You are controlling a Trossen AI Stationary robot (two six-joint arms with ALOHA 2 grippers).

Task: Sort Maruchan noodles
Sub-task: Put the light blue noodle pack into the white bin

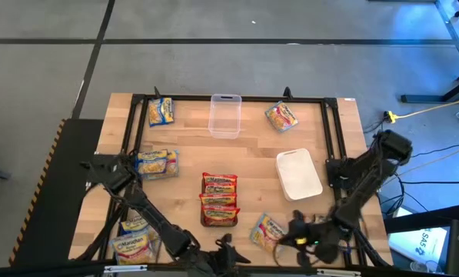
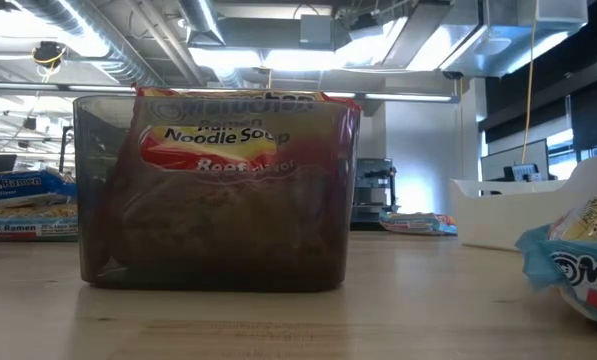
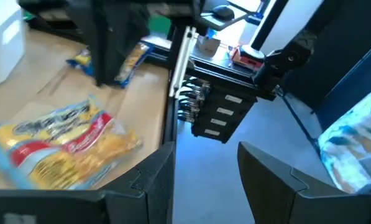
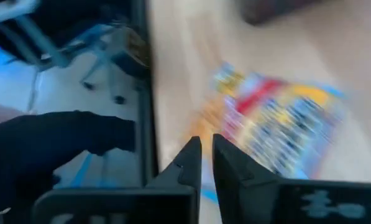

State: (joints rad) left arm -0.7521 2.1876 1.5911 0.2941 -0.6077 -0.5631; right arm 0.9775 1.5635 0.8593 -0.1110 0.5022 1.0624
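the big light wooden worktop [image 1: 252, 165] holds a dark see-through box [image 1: 219, 201] with red-label noodle packets [image 1: 220, 185] stacked inside, and a white tub [image 1: 299, 174]. the right tool [image 1: 297, 228] is low at the near edge, its fingers nearly pressed together and holding nothing. a flat yellow noodle packet with a blue edge [image 1: 267, 231] lies just beside its tips. the left tool [image 3: 205, 168] is open over the worktop's edge. to do this step well, open the right tool wide first, then pinch the packet's edge.
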